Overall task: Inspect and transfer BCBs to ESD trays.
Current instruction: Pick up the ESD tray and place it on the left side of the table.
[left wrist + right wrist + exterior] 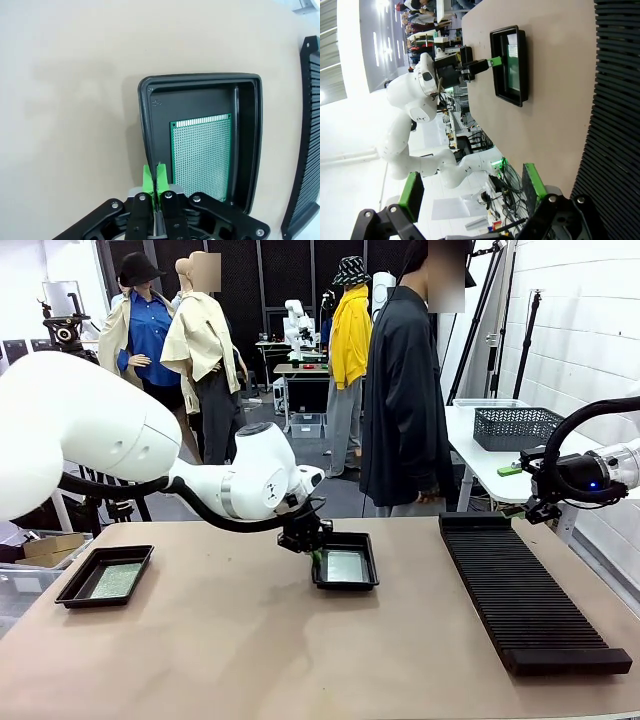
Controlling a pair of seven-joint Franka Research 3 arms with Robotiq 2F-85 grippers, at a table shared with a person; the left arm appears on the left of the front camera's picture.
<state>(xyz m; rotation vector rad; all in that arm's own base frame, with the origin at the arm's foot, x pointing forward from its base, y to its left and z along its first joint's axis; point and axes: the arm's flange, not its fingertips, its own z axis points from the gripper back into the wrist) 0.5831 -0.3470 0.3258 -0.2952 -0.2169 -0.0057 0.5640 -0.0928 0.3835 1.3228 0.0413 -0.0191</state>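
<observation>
From the front, my left gripper (314,545) hangs at the middle tray (346,582)'s left rim, pinched together on it; the right gripper (530,508) waits spread. I'd keep hold of the rim and move the tray. Left wrist: the board (202,152) lies flat inside, long axis running away from my fingers (147,181).
</observation>
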